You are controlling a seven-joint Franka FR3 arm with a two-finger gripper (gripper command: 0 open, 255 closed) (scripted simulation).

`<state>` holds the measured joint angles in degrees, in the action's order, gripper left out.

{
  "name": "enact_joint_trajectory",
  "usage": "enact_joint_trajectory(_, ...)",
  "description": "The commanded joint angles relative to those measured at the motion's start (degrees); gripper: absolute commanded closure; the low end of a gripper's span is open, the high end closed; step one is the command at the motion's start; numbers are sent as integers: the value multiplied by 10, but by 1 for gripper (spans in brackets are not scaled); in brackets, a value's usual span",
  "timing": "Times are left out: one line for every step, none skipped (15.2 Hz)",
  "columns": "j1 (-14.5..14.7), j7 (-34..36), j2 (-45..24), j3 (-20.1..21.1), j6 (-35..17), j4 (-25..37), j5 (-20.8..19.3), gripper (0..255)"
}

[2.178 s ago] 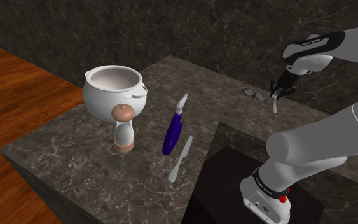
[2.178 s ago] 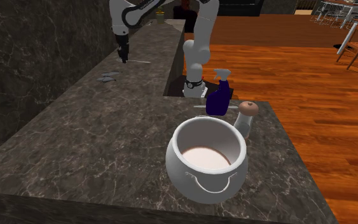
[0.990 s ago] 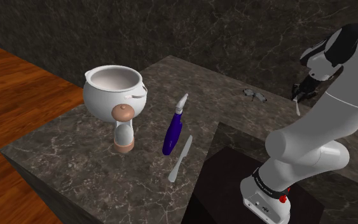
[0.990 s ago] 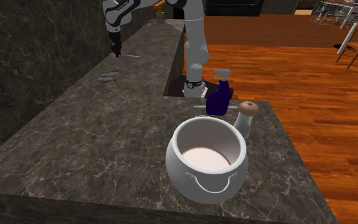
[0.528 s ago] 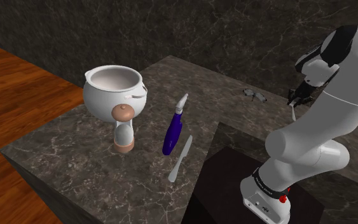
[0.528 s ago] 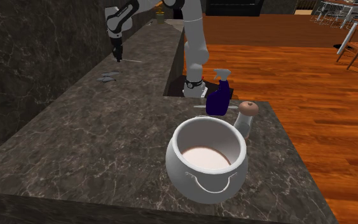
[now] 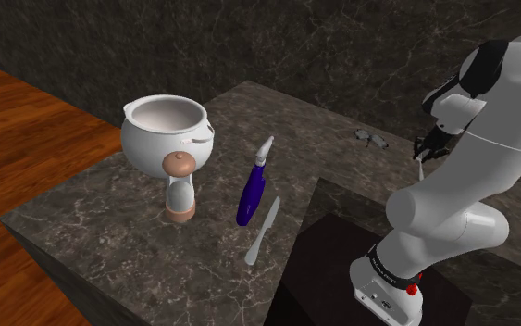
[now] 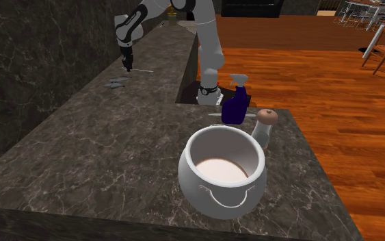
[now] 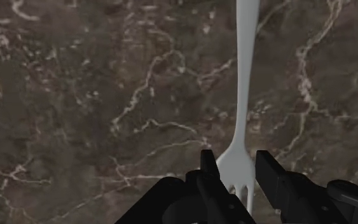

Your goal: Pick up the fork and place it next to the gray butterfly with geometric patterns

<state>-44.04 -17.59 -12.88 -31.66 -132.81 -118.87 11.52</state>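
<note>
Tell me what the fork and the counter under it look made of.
The plain white fork is smooth, matte, uniformly white; no metallic shine, so its material stays open. The dark counter looks like marble or similar stone: brown-black with pale branching veins.

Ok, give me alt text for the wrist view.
Black jaws clasp a white fork by its tined end, the handle stretching away from them over a dark marbled counter with pale veins.

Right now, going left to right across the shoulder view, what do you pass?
In order: white pot → purple spray bottle → grey butterfly → fork, clasped in the pincer.
</note>
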Motion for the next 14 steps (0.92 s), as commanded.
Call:
enact_joint_trajectory(-1,-1,-2,1,-1,1,2,255)
enact_joint_trajectory(-1,-1,-2,1,-1,1,2,255)
enact_joint_trajectory(-1,-1,-2,1,-1,1,2,255)
enact_joint_trajectory(-1,-1,-2,1,-1,1,2,255)
enact_joint_trajectory(-1,-1,-2,1,-1,1,2,255)
enact_joint_trajectory(-1,-1,-2,1,-1,1,2,255)
enact_joint_trajectory(-1,-1,-2,1,-1,1,2,0)
enact_joint_trajectory(-1,-1,-2,1,-1,1,2,0)
enact_joint_trajectory(-1,-1,-2,1,-1,1,2,0)
enact_joint_trajectory(-1,-1,-2,1,-1,1,2,0)
enact_joint_trajectory(-1,-1,-2,1,-1,1,2,0)
enact_joint_trajectory(-1,-1,-2,1,-1,1,2,0)
enact_joint_trajectory(2,6,11,-3,14,6,-9,0)
enact_joint_trajectory(5,13,24,-7,30,11,-20,0)
